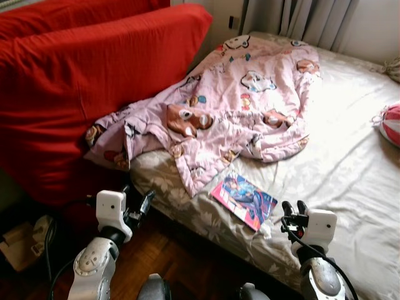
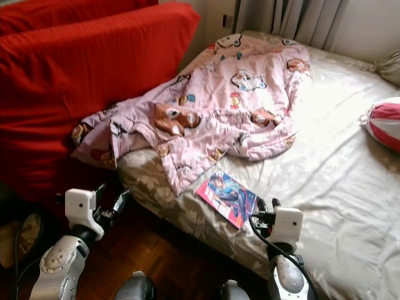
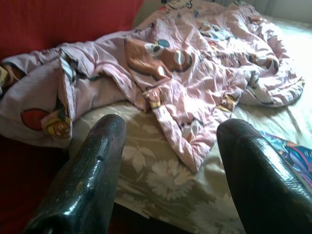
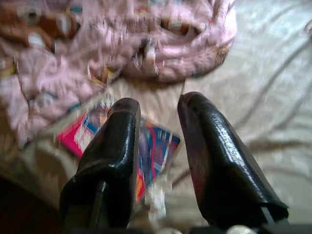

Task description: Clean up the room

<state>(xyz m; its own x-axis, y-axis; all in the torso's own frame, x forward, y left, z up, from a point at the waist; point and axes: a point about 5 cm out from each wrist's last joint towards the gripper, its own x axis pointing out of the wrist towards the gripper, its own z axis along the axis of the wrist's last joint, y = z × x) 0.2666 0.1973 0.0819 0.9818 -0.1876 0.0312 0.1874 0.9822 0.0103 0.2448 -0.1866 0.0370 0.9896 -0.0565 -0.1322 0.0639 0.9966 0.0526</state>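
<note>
A pink cartoon-print blanket [image 1: 237, 103] lies crumpled across the near corner of the bed [image 1: 350, 162], one end spilling onto the red sofa [image 1: 81, 81]. A colourful flat packet [image 1: 244, 200] rests on the sheet near the bed's front edge, just below the blanket's tip. My right gripper [image 1: 292, 208] hovers open right beside that packet, which shows between its fingers [image 4: 214, 161] in the right wrist view. My left gripper [image 1: 139, 203] is open too, held low off the bed's corner, facing the blanket [image 3: 195, 83].
A red and white striped cushion [image 1: 390, 123] sits at the bed's right edge. Grey curtains [image 1: 306, 19] hang behind the bed. Dark wooden floor [image 1: 181, 262] lies between my arms, with cables and a cardboard item [image 1: 19, 244] at the left.
</note>
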